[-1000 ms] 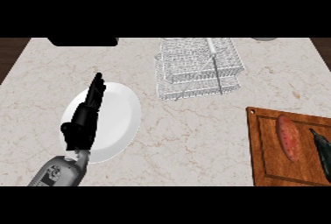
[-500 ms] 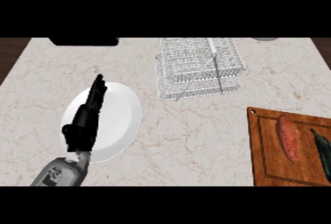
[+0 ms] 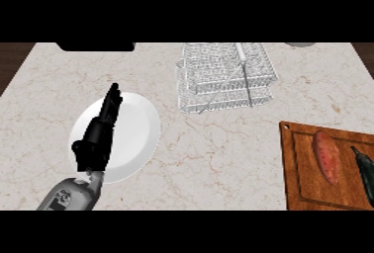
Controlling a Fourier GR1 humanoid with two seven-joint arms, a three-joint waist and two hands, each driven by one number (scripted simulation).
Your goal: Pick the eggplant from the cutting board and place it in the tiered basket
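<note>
The left hand [image 3: 97, 133] is over the white plate [image 3: 139, 131], with its grey forearm coming up from the bottom edge of the view. Its black fingers [image 3: 112, 101] are straight and held close together, pointing away from the robot toward the far side of the plate. The hand holds nothing. It is seen from above, so it is hard to tell if it touches the plate or hangs just over it. The right hand does not show anywhere. The wire tiered basket [image 3: 226, 76] stands to the right of the plate and farther back, apart from it. The wooden cutting board [image 3: 306, 178] lies well to the right of the plate, at the right edge of the view. The dark eggplant [image 3: 364, 170] lies on the board, on its far right side, partly cut off by the edge of the view. A long reddish sweet potato [image 3: 326, 156] lies on the board too, just beside the eggplant on the side nearer the plate. No words or labels can be read on anything.
</note>
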